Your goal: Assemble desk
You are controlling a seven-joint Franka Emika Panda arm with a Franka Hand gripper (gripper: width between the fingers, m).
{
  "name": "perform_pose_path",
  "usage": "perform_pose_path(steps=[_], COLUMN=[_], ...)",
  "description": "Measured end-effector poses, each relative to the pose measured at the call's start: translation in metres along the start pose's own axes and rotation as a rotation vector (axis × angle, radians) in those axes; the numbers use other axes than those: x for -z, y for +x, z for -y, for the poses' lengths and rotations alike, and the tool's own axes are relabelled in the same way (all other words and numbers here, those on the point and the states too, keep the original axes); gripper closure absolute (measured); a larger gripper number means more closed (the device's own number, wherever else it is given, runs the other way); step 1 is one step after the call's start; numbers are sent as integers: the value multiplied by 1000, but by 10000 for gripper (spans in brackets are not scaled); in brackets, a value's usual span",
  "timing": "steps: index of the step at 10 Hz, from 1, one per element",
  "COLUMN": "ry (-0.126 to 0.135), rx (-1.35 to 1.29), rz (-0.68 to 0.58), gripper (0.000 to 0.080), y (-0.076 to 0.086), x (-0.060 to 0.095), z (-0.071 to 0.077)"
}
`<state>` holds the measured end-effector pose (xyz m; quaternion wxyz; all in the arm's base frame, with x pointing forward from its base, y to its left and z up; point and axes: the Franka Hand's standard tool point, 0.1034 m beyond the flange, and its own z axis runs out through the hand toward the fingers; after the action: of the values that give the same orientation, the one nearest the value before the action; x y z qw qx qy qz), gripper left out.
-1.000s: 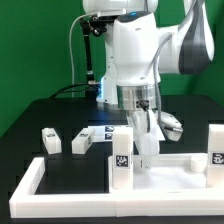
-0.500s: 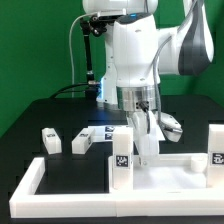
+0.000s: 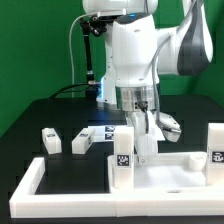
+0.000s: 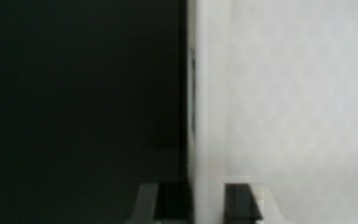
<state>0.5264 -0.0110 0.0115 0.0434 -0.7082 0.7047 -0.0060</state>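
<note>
Fingers clamp a white panel's edge — neighbouring leg shows a black-and-white tag.

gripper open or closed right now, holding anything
Gripper: closed, holding a white panel's edge. Its fingers are down at the white panel on the tabletop, and they clamp its edge.

A plain green backdrop stands behind the tabletop and fills the rear of the exterior view. The tabletop surface is black. A white border rail runs along the tabletop's near edge. The marker board lies flat mid-tabletop. Lighting is even.
</note>
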Motion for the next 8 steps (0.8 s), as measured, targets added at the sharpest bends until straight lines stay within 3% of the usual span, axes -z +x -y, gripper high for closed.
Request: perform_pose_path(steps=[5,8], ry=[0,6], rx=[3,196], rz=[0,-16], gripper=[741,741], y=[1,21], x=[0,2], z=[0,-6])
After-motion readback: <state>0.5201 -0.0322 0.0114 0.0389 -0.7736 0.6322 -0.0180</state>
